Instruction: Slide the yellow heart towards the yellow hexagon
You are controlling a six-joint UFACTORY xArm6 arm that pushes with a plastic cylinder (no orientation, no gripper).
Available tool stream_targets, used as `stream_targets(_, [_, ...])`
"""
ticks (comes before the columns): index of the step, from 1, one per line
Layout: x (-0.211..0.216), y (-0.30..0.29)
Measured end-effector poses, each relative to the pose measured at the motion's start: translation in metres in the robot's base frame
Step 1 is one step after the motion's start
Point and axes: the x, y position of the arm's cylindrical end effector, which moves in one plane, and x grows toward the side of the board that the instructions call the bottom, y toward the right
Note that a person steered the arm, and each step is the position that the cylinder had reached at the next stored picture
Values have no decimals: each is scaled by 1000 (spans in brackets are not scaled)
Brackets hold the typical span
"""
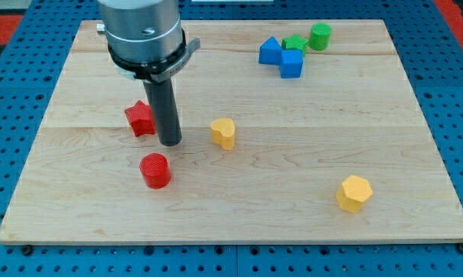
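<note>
Tip (171,143): down on the table (308,108), just right of the red star (141,118), above the red cylinder (155,170), left of the yellow heart (224,132) and apart from it.
Claw: none on this rod, so nothing to call apart or together; cannot tell any such state.
Yellow heart: near the table's middle, standing clear of every other block.
Yellow hexagon (354,192): toward the view's lower right, well apart from the heart, with bare wood between.
Needed push line: down and to the view's right, so contact belongs on the heart's upper-left side.
Risk, off-line contact: a flat push from the left probably sends the heart along the view's right, passing above the hexagon.
Risk, glancing touch: a hit off the heart's centre likely spins it or lets it slip off the rod's side.
Risk, red neighbours: repositioning close by may nudge the red star or red cylinder, both near the tip.
Risk, overshoot: a long shove could knock the hexagon toward the table's lower edge.
Far cluster: blue blocks (282,56) and green blocks (308,38) at the view's upper right, out of the likely path.
</note>
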Motion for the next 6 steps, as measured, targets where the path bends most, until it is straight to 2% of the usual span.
stream_targets(1, [-11,73])
stream_targets(3, [10,154])
stream_targets(5, [-23,150])
stream_targets(6, [1,235])
